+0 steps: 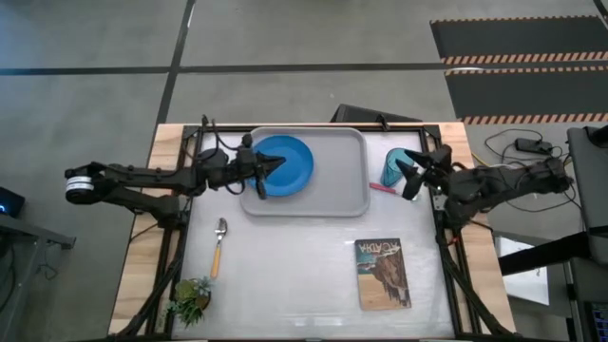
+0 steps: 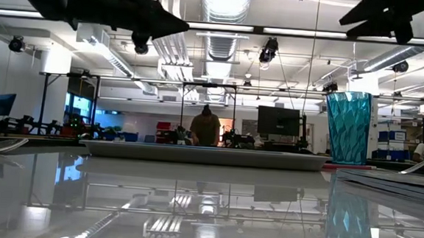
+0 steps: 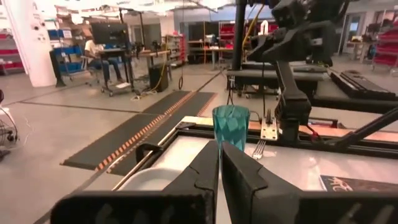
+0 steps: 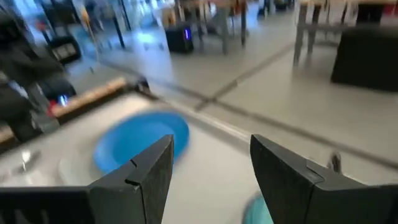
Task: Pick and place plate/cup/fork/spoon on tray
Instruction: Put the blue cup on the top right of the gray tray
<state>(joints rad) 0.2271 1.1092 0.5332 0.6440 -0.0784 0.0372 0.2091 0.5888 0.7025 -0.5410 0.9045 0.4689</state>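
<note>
The plate is seen lying on the tray's left half beneath the left gripper, jaws nearly closed and empty, while the right gripper, jaws spread empty, is held beside the cup.

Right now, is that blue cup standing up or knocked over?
Upright. The cup stands taller than wide on the table, beside the tray, not on it.
</note>
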